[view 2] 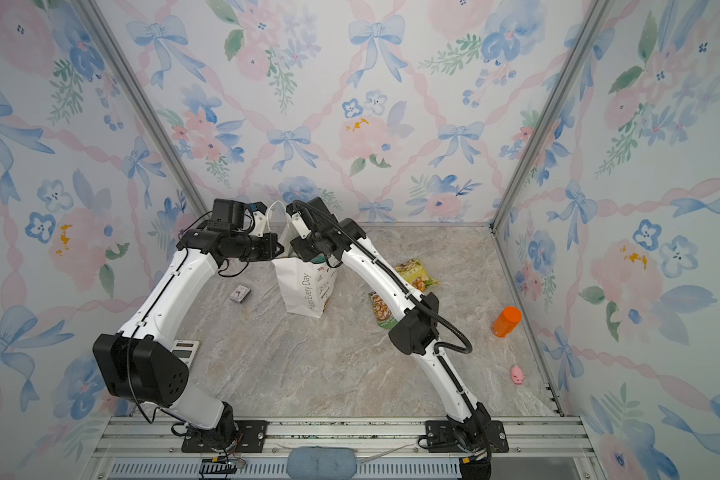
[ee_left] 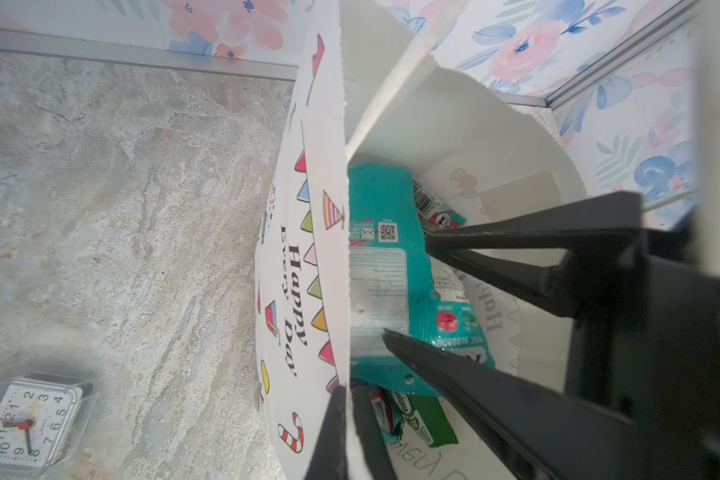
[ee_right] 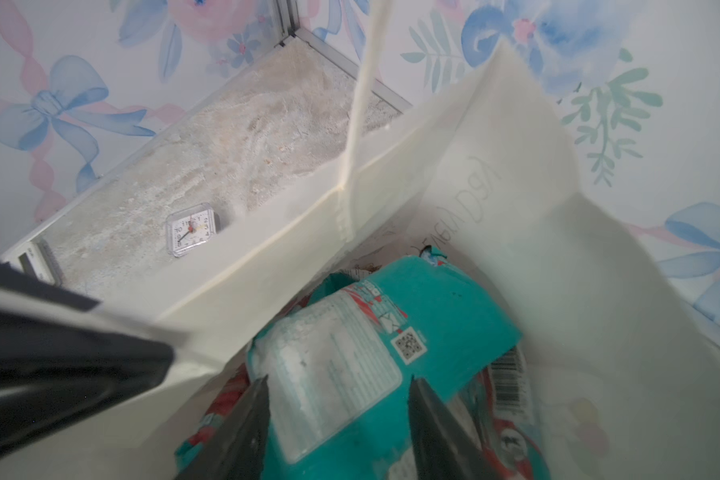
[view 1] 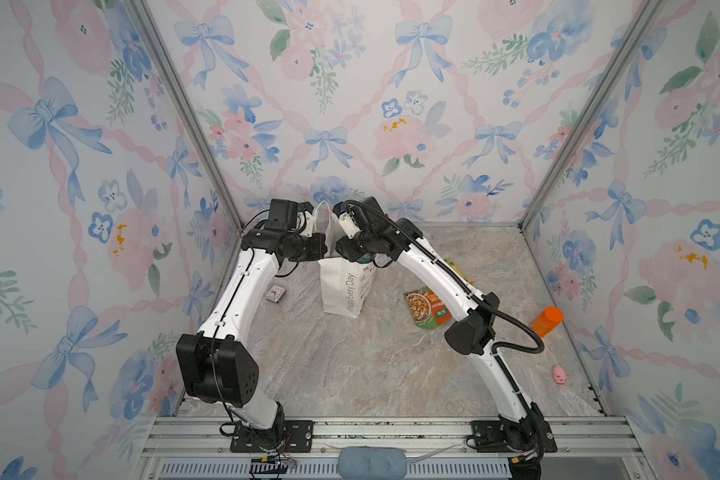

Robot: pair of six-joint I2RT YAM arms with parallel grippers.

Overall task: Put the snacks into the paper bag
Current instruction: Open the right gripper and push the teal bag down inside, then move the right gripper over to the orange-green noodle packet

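The white paper bag (view 1: 346, 291) (view 2: 304, 291) stands upright at the back centre, "Happy Every Day" on its side. My left gripper (ee_left: 348, 390) is shut on the bag's rim (ee_left: 344, 249), one finger on each side of the paper. My right gripper (ee_right: 341, 399) reaches down into the bag, open, its fingers (ee_left: 516, 232) spread over a teal packet (ee_right: 454, 316) (ee_left: 383, 199) lying inside. A second teal packet (ee_left: 458, 324) and a green-edged one (ee_left: 431, 424) lie under it. Outside, on the floor, are a green packet (view 1: 422, 307) and a yellow chip bag (view 2: 416, 274).
A small clock (view 1: 276, 294) (ee_left: 30, 424) lies left of the bag, and a white calculator (view 2: 186, 349) sits near the left arm's elbow. An orange-capped bottle (view 1: 547, 322) and a pink pig toy (view 1: 560, 374) are by the right wall.
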